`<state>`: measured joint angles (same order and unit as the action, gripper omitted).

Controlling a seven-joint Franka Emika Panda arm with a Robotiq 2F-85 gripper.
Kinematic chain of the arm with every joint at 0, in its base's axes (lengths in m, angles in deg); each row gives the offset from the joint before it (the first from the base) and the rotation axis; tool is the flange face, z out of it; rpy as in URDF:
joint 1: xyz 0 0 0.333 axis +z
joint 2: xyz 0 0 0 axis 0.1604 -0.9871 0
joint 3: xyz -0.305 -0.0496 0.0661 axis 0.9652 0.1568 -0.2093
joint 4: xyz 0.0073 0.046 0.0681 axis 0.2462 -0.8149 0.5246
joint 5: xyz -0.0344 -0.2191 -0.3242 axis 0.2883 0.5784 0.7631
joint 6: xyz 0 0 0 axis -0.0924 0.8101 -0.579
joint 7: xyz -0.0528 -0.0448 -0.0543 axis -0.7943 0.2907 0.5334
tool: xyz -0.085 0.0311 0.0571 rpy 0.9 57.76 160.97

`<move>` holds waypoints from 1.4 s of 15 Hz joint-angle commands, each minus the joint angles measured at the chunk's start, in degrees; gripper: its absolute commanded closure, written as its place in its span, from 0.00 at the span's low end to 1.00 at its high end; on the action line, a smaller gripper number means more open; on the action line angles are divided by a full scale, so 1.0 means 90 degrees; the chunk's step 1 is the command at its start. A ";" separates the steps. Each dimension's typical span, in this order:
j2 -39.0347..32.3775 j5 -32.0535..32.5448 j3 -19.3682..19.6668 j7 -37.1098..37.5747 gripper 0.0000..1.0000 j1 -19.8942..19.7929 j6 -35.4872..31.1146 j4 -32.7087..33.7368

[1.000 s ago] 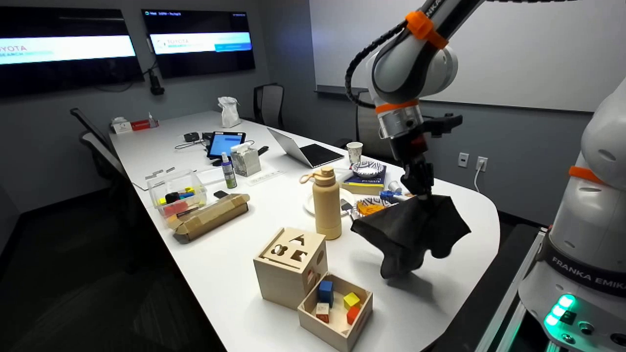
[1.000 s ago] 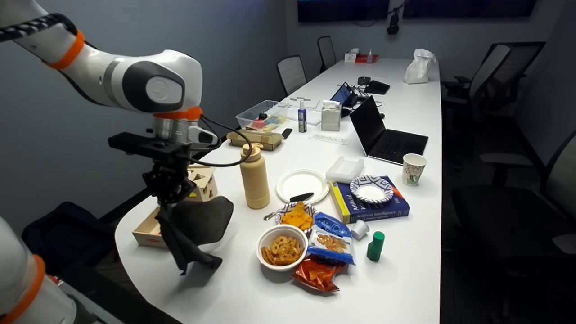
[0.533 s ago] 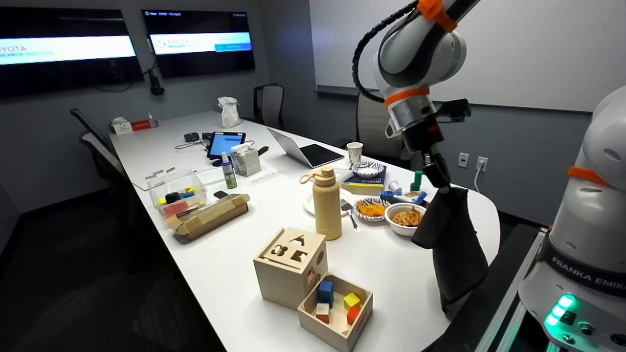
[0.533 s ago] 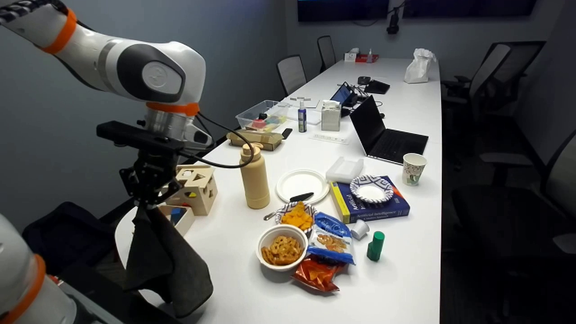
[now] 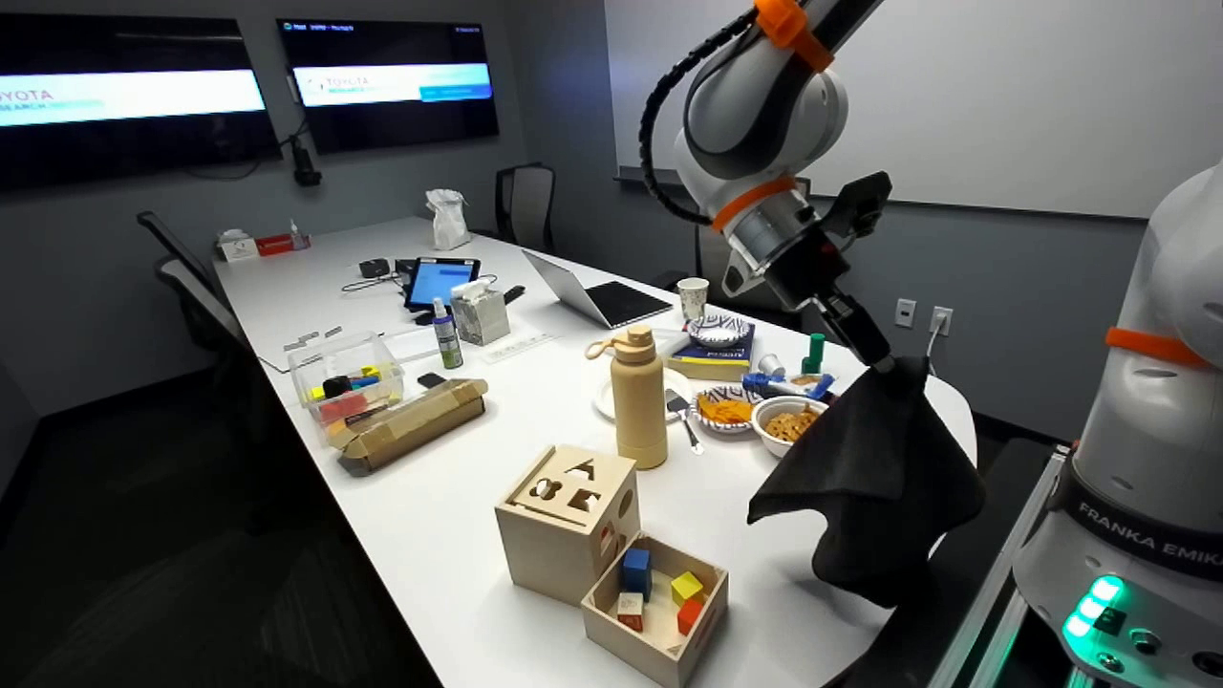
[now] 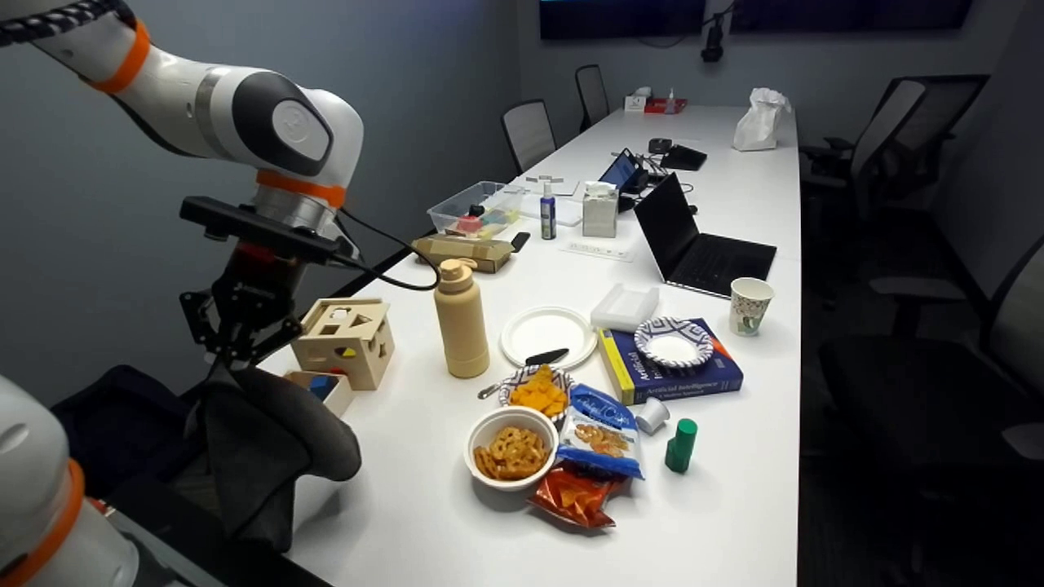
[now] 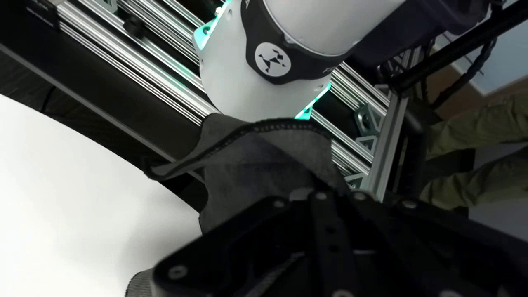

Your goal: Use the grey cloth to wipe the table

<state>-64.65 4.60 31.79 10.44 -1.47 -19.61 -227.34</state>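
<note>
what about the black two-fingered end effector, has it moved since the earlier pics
Yes: in both exterior views, the end effector moved farther from the tan cylindrical bottle.

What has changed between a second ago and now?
The tool has tilted, its tip swinging toward the robot's base; the grey cloth went along and hangs differently. It was already gripped; nothing was let go. The bottle, wooden shape box and white snack bowl stayed put.

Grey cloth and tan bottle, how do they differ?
The grey cloth hangs from the gripper, while the tan bottle stands upright on the table. The cloth is dark; the bottle is pale. The cloth drapes limply; the bottle looks rigid. Both show in both exterior views.
</note>
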 commanded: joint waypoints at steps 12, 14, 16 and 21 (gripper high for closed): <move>-0.3244 0.1077 -0.0625 0.0805 0.99 0.0065 0.0219 0.2473; -0.3538 0.1230 -0.0626 0.1063 0.99 0.0058 0.0105 0.2674; -0.3753 0.1338 -0.0617 0.1324 0.99 0.0053 -0.0058 0.2823; -0.4016 0.1546 -0.0556 0.2130 0.99 0.0072 -0.0641 0.3003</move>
<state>-99.16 16.89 27.21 25.01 -0.21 -23.66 -202.18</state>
